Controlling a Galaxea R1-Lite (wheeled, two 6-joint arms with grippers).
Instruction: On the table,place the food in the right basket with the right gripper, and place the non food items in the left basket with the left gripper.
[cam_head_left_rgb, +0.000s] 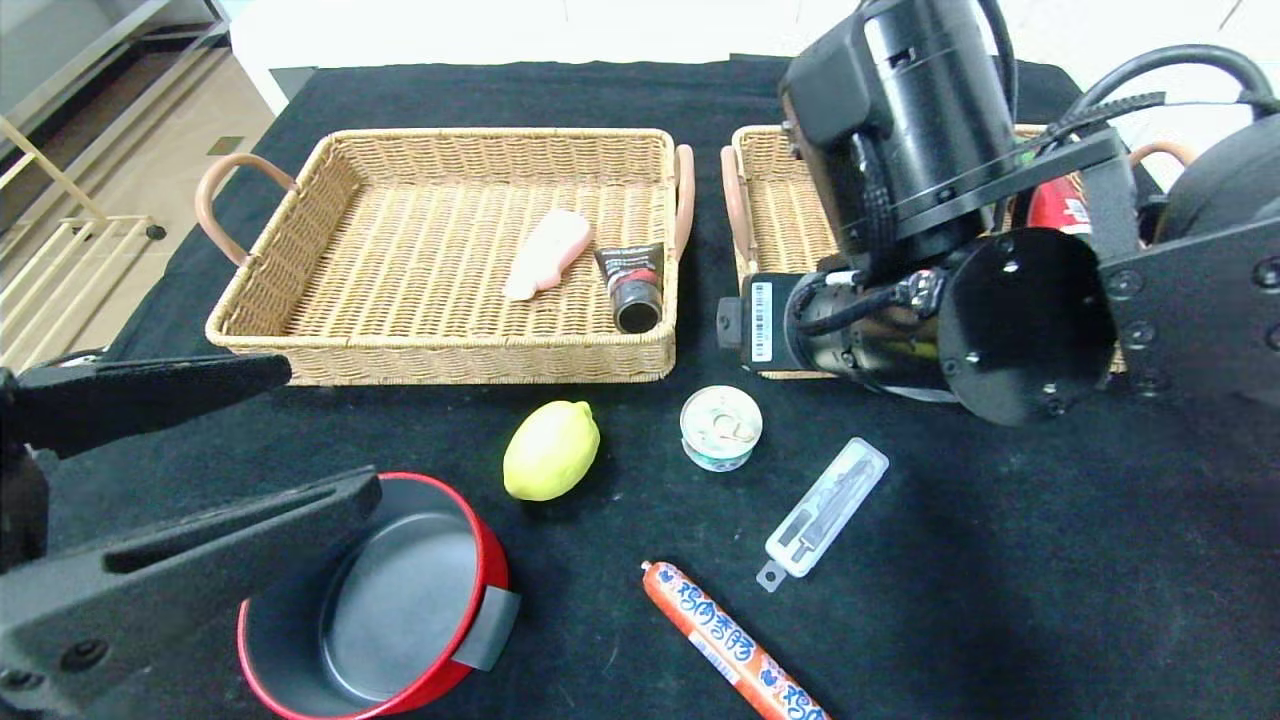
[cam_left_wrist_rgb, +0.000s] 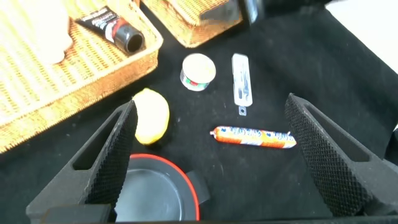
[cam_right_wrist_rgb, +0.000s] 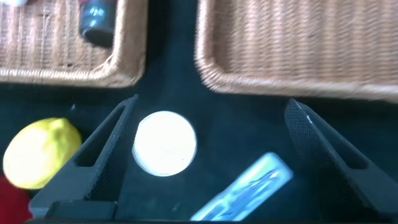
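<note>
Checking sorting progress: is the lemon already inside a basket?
No, the lemon lies on the black table, in front of the left basket.

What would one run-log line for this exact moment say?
right gripper: open above can | left gripper: open, parked over pot | lemon, sausage: on table

Table (cam_head_left_rgb: 1000, 600): matt black cloth. Left basket (cam_head_left_rgb: 440, 350) and right basket (cam_head_left_rgb: 775, 215): woven wicker, rough, with smooth pinkish handles. Lemon (cam_head_left_rgb: 551, 450): yellow, finely dimpled skin. Can (cam_head_left_rgb: 720, 427): metal pull-tab lid. Pot (cam_head_left_rgb: 375, 600): glossy red outside, matt grey inside. Sausage (cam_head_left_rgb: 735, 645): glossy printed plastic casing. Blister pack (cam_head_left_rgb: 825, 510): clear plastic. Tube (cam_head_left_rgb: 632, 285): smooth black plastic.
</note>
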